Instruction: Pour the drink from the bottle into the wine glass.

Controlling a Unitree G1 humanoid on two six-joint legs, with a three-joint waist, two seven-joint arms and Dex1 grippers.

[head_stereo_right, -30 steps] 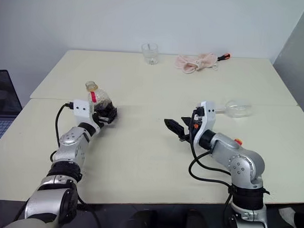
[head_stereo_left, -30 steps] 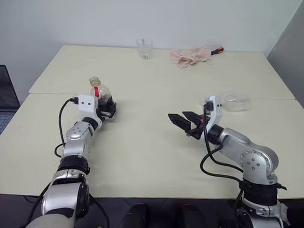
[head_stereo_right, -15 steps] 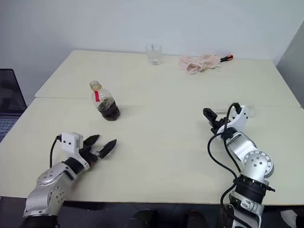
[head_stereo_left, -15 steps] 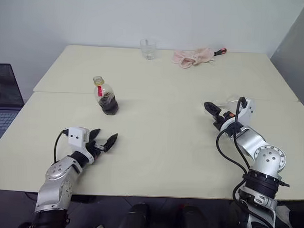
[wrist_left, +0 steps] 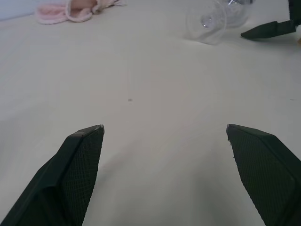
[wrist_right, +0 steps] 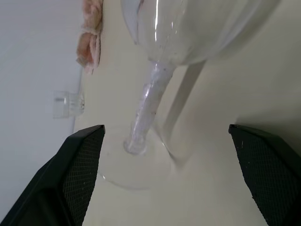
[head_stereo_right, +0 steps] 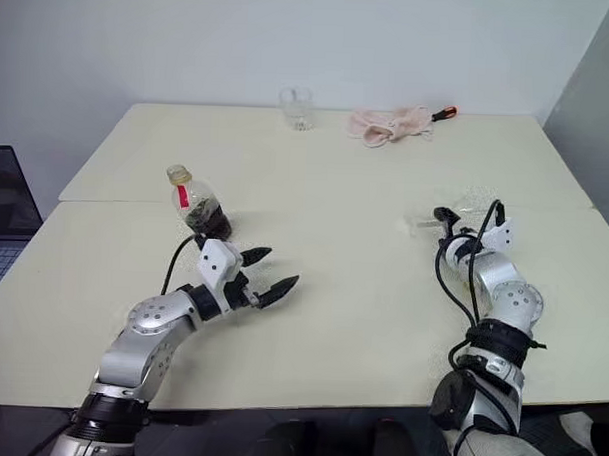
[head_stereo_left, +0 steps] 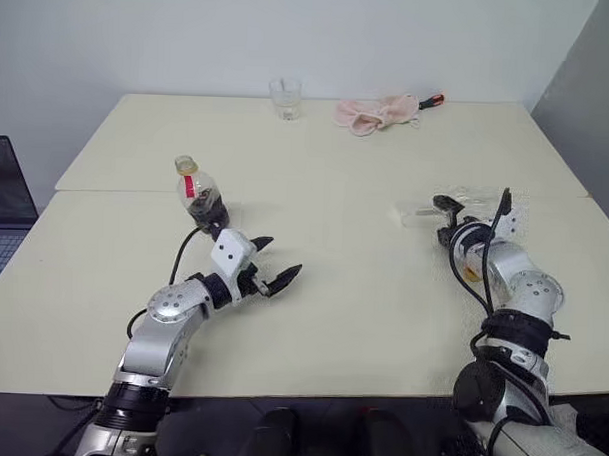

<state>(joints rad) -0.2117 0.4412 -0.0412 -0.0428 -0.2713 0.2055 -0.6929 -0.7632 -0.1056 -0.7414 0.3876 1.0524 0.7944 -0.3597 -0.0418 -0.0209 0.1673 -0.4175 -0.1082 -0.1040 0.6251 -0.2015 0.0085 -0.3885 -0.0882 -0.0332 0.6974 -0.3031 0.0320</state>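
The cream-coloured bench [head_stereo_left: 317,168] carries all the items. The left gripper [head_stereo_left: 271,267] hovers low over the near-left part of the bench with its two black fingers [wrist_left: 77,160] spread wide and nothing between them; in the left wrist view only bare bench surface lies between the fingertips. The bottle [head_stereo_left: 198,196] stands upright just behind and to the outer side of these fingers, apart from them, uncapped, with the dark drink [head_stereo_left: 205,214] filling its lower body. The right gripper [head_stereo_left: 449,215] reaches toward the wine glass [head_stereo_left: 455,203], which lies on its side on the right half of the bench, its foot pointing toward the bench centre and its bowl toward the right edge. The right fingers [wrist_right: 80,165] also stand wide apart; in the right wrist view the stem [wrist_right: 148,101] of the glass runs through the gap between them, with the foot [wrist_right: 136,165] nearer the fingertips and the bowl [wrist_right: 197,28] farther along. Whether either finger touches the glass cannot be told. Well beyond both sets of fingers, at the far edge of the bench, stand a short clear tumbler [head_stereo_left: 286,97] and, beside it, a crumpled pink cloth [head_stereo_left: 374,112] with a red-handled tool [head_stereo_left: 432,99] at its far end.
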